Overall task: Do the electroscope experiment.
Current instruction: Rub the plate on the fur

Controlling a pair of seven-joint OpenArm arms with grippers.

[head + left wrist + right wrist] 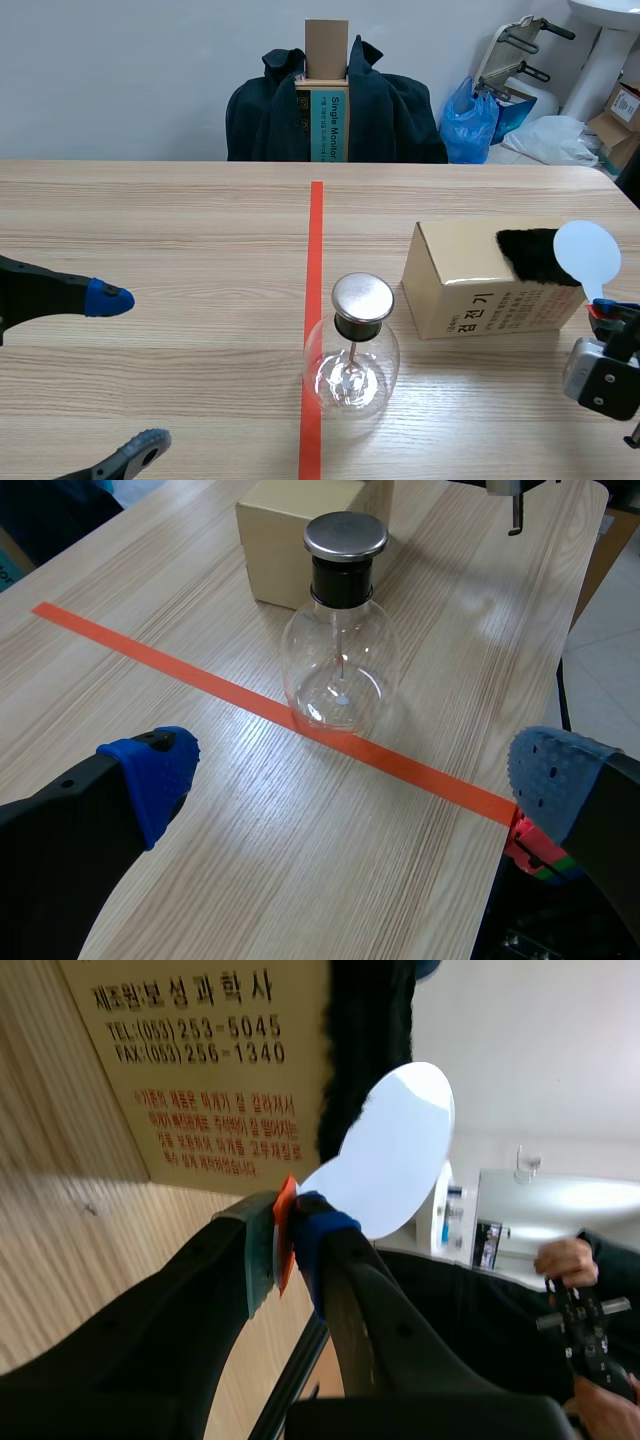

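The electroscope (352, 348), a clear glass flask with a black neck and a round metal cap, stands on the red tape line near the table's front; it also shows ahead of the left gripper (340, 630). My left gripper (125, 370) stands open at the table's left, its blue pads (160, 770) wide apart. At the right edge, my right gripper (603, 310) is shut on the orange handle of a white disc paddle (587, 255). The paddle (390, 1155) is held against black fur (535, 255) lying on a cardboard box (470, 285).
A chair draped with a dark jacket (335, 110) and holding a cardboard box stands behind the table. Bags and boxes (540, 125) lie on the floor at the back right. A person's hands with a controller (580, 1310) appear past the right gripper.
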